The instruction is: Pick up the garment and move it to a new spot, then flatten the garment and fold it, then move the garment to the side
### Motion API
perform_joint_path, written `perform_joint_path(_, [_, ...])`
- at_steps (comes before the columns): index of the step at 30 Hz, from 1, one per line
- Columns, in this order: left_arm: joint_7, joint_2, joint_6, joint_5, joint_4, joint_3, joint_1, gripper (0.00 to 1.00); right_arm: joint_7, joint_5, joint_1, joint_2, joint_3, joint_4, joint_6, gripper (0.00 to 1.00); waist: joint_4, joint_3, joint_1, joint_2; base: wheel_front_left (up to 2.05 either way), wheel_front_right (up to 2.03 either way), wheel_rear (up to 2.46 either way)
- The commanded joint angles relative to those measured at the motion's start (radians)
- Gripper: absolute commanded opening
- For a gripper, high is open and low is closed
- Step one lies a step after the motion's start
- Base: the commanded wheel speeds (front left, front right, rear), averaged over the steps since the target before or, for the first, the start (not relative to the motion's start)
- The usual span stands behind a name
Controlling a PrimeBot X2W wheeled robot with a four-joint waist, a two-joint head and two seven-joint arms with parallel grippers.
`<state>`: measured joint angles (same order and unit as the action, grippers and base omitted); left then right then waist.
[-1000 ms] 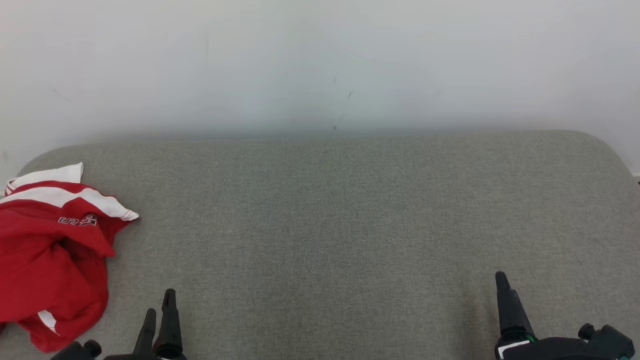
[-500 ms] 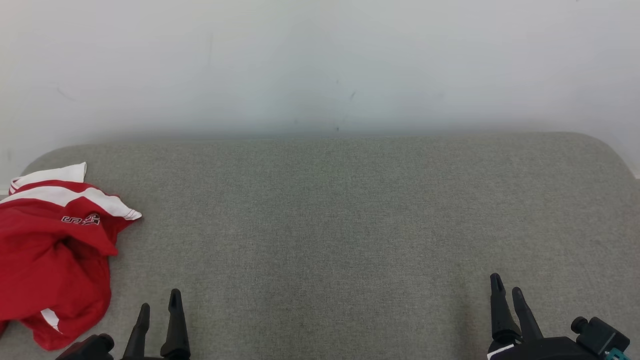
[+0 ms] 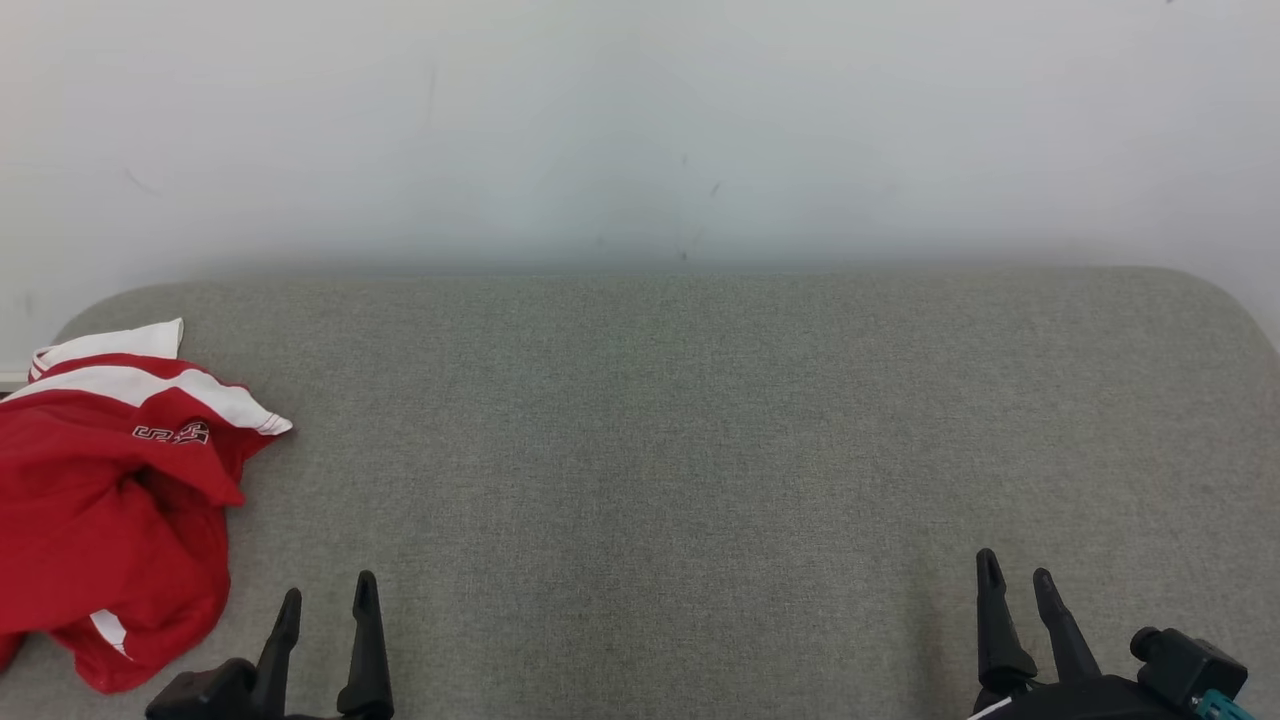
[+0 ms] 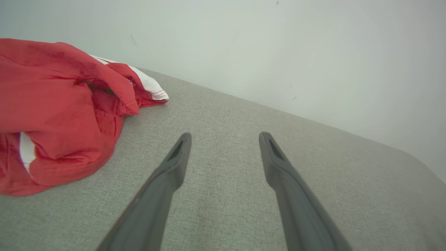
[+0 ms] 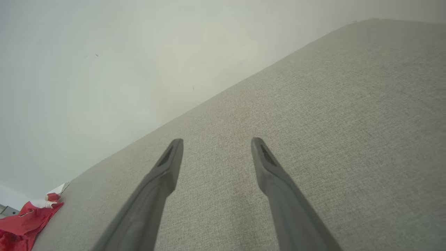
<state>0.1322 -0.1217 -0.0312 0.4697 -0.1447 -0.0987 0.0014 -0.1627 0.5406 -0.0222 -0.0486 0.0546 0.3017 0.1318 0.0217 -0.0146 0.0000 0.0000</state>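
Observation:
A crumpled red garment [image 3: 105,510] with white stripes lies in a heap at the left end of the grey padded surface [image 3: 680,440]. In the left wrist view the garment [image 4: 59,111] bulges at the left, just beside my fingers. My left gripper [image 3: 328,595] stands open at the lower left, a little to the right of the heap and apart from it, with nothing between its fingers. Open as well, my right gripper [image 3: 1016,570] sits at the lower right over bare fabric. The right wrist view catches a corner of the garment [image 5: 24,223] far off at its lower left.
A pale wall [image 3: 640,120] rises directly behind the padded surface. The surface has rounded far corners [image 3: 1215,290] and its left edge runs under the garment. A wide stretch of grey fabric lies between the two grippers.
The head view has shifted slightly, so the scene sits a little further right. Both grippers have turned so that their two fingers now show side by side; the garment lies as before.

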Motion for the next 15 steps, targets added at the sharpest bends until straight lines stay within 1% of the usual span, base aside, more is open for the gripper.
perform_joint_path(1, [0.012, -0.01, -0.006, -0.03, 0.011, -0.007, 0.007, 1.0, -0.01, -0.028, -0.016, -0.002, 0.002, -0.01, -0.001, 1.0, 0.001, 0.0, 0.0, 0.0, 0.0, 0.0, 0.0])
perform_joint_path(7, [0.029, -0.021, -0.02, -0.078, 0.01, -0.017, 0.011, 1.0, -0.023, -0.08, -0.012, -0.002, -0.007, -0.011, -0.001, 1.0, 0.0, -0.003, 0.0, 0.0, 0.0, 0.0, 0.0])
perform_joint_path(15, [0.049, -0.028, -0.019, -0.136, 0.001, -0.017, 0.015, 1.0, -0.039, -0.148, -0.014, -0.002, -0.018, -0.002, -0.001, 1.0, 0.002, -0.007, 0.0, 0.0, 0.0, 0.0, 0.0])
